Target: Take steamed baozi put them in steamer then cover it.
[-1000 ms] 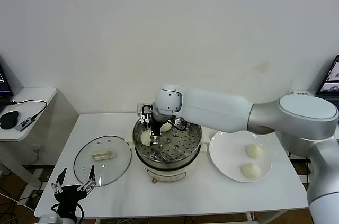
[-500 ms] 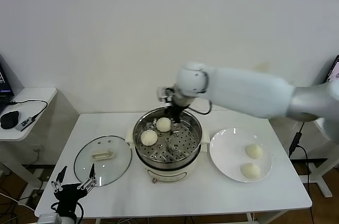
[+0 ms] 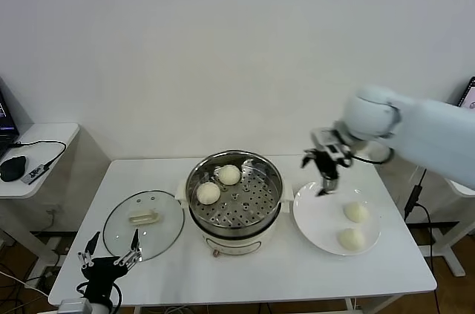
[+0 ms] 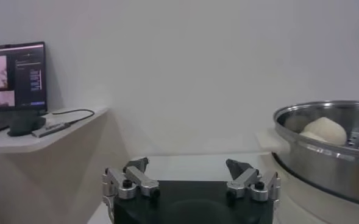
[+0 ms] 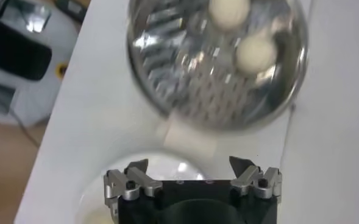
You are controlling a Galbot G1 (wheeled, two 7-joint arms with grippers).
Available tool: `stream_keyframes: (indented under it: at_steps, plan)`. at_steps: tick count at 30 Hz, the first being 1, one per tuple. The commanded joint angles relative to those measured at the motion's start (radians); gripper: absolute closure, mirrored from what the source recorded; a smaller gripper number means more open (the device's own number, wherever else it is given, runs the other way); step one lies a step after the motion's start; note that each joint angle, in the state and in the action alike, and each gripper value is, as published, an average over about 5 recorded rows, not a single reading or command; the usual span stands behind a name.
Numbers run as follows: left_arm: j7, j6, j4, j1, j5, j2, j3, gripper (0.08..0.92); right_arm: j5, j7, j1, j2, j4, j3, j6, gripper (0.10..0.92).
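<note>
The steel steamer (image 3: 234,214) stands mid-table with two baozi inside, one at the back (image 3: 229,174) and one at the left (image 3: 208,192). Two more baozi (image 3: 356,211) (image 3: 350,238) lie on the white plate (image 3: 315,214) to its right. The glass cover (image 3: 143,224) lies flat on the table left of the steamer. My right gripper (image 3: 324,174) is open and empty, in the air above the plate's back left edge; its wrist view shows the steamer (image 5: 167,91) with both buns (image 5: 228,11) (image 5: 256,53). My left gripper (image 3: 110,261) is open and empty, in the air above the table's front left.
A side shelf (image 3: 37,152) at the far left holds a mouse and a cable; the left wrist view shows it with a monitor (image 4: 14,76). The table's front edge runs below the cover and plate. A wall stands behind.
My right gripper let go of a bun in the steamer, rose out of it and swung right to above the plate. The steamer now shows two buns. The left arm barely moved.
</note>
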Motion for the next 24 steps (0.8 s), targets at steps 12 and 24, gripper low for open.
stream_keyframes:
  at_steps: [12,24]
  plan:
    - [0.001,0.003,0.008,0.002,0.025,-0.012,0.007,0.177,-0.333,0.011,-0.664,-0.155,-0.068,0.432,0.062,0.203]
    - [0.002,0.003,0.024,0.002,0.033,-0.019,-0.008,0.177,-0.341,0.023,-0.714,-0.027,-0.174,0.454,0.043,0.203]
